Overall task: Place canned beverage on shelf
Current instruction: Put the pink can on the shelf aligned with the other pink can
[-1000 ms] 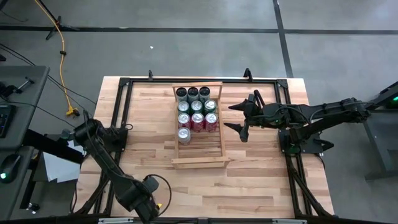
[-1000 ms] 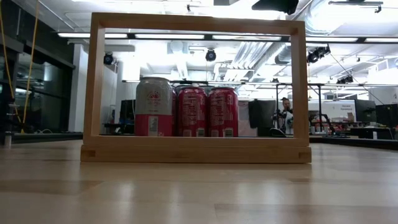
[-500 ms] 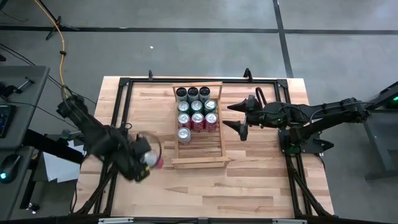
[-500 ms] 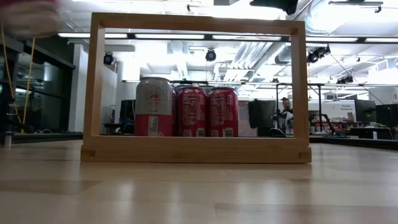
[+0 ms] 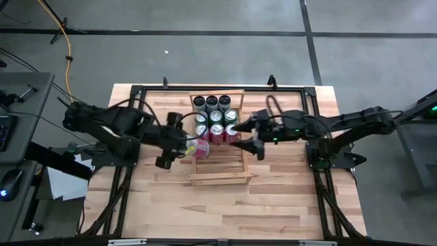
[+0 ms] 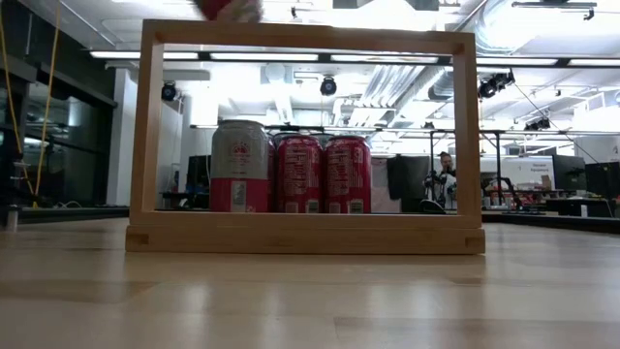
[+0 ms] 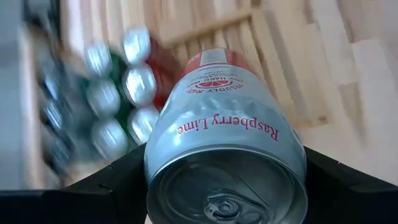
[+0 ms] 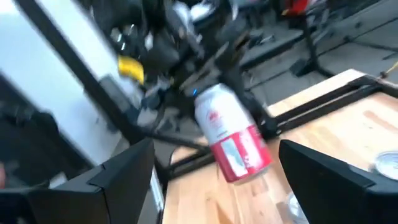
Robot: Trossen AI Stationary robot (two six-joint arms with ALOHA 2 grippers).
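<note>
Aluminium can (image 7: 227, 143) in left gripper (image 5: 179, 142), over slatted shelf (image 5: 229, 160)

Yellow cable (image 5: 68, 61) on grey floor (image 5: 205, 55); person (image 6: 448, 177) in background

Tilted silver-and-red can (image 8: 233, 134) in the left hand (image 8: 205, 81), above the wooden tabletop (image 8: 348, 124).

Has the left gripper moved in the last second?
Yes. The left gripper, holding the can, swung from the table's near-left corner to the shelf.
</note>
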